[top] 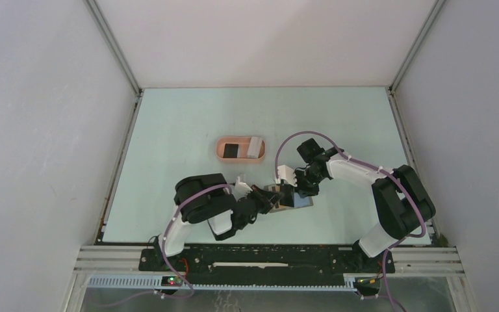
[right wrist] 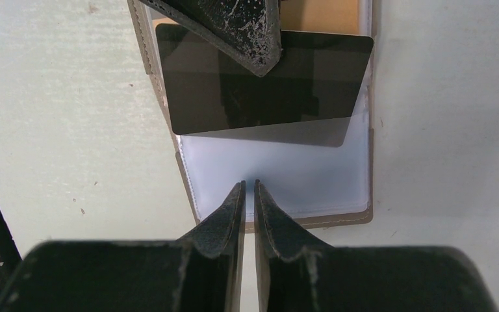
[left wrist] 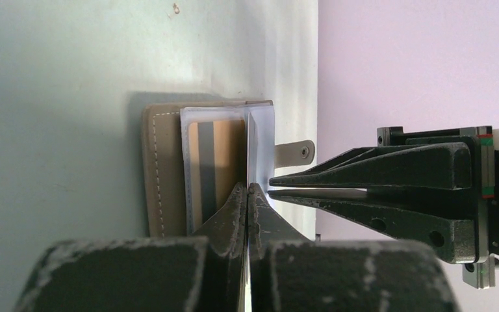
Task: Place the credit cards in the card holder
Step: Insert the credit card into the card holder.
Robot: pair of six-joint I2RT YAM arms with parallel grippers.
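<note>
The salmon-pink tray sits mid-table with a black card (top: 232, 150) and a whitish card (top: 255, 147) in it. Nearer, the tan wallet (top: 294, 203) lies open between my grippers. My left gripper (top: 271, 198) (left wrist: 249, 188) is shut on the edge of another black card (right wrist: 312, 84), which is part way out of a clear sleeve (right wrist: 299, 169). A yellow-orange striped card (left wrist: 227, 149) sits in the wallet's other sleeve. My right gripper (top: 297, 192) (right wrist: 249, 184) is shut and empty, its tips down on the clear sleeve.
The wallet's tan border (right wrist: 351, 218) and snap tab (left wrist: 299, 151) lie flat on the pale green table (top: 188, 130). White walls (top: 52, 130) enclose the table on three sides. Both arms crowd the near middle.
</note>
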